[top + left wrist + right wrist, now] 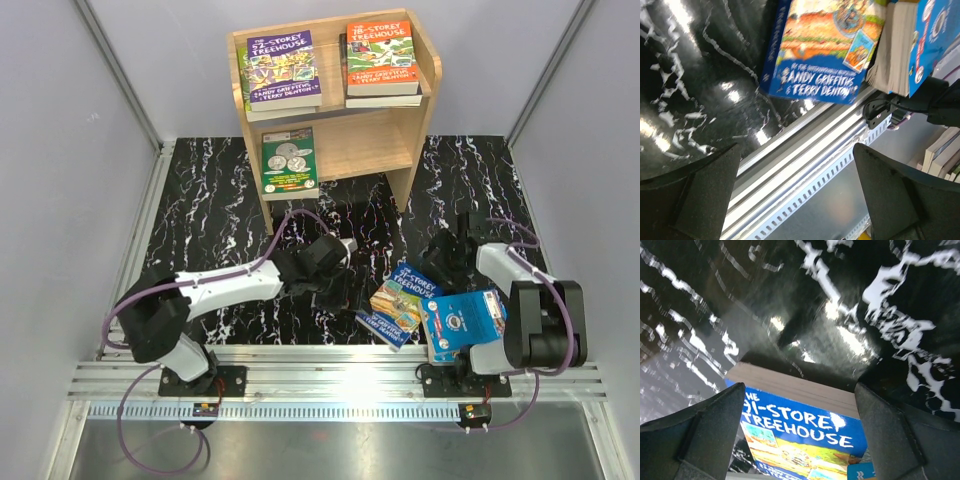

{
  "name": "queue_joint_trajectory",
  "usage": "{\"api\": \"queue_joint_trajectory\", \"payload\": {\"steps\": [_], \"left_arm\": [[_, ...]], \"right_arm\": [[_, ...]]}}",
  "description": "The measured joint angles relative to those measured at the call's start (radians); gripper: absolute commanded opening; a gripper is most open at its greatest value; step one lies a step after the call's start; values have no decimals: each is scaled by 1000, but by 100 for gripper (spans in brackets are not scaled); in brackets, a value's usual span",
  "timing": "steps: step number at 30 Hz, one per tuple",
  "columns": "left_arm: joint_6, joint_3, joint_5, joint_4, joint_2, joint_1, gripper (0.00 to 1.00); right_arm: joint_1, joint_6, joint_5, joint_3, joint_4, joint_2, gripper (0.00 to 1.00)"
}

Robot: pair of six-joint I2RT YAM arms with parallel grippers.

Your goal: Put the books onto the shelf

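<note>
In front of the shelf [335,110] and roughly in line with its middle, our left gripper [796,160] sits low over the black marbled table [200,220]. Its jaws are spread wide with nothing between them, and past its fingers runs the aluminium rail [810,145] at the edge farthest from the shelf.

On the left of the shelf's top tier, the purple Treehouse book [282,68] lies flat and face up on another volume whose cover we cannot read. Below it, at the left of the lower tier, the green coin book [289,160] lies flat with its cover facing up. On the right of the top tier, the orange Treehouse book [381,58] lies flat on a darker volume.

Well out from the shelf's right front corner, the blue Treehouse book [400,305] lies face up on the table, between the two grippers. Our right gripper [800,410] hovers on the shelf side of that book, released and wide, grasping nothing.

Farthest right and farthest from the shelf, the bright blue book [462,322] rests against the blue Treehouse book. It lies partly over the rail, crowded by the right arm [530,320], whose elbow hangs just beside it.
</note>
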Motion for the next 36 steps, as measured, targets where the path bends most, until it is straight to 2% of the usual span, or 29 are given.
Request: {"api": "queue_joint_trajectory", "payload": {"steps": [6, 12, 15, 22, 26, 30, 36], "left_arm": [[6, 83, 23, 40, 93, -1, 99], [-1, 85, 39, 68, 125, -2, 99], [0, 85, 39, 69, 125, 4, 99], [38, 58, 8, 35, 119, 43, 99], [72, 31, -48, -35, 42, 66, 99], [102, 15, -81, -50, -43, 92, 99], [103, -63, -66, 1, 5, 107, 99]], "right_arm": [[33, 41, -70, -119, 101, -110, 97], [270, 145, -129, -89, 183, -33, 97], [342, 166, -144, -54, 183, 8, 98], [350, 124, 10, -26, -64, -54, 100], [350, 119, 63, -39, -175, -154, 100], [362, 150, 30, -128, -154, -257, 99], [451, 208, -25, -167, -32, -203, 99]]}}
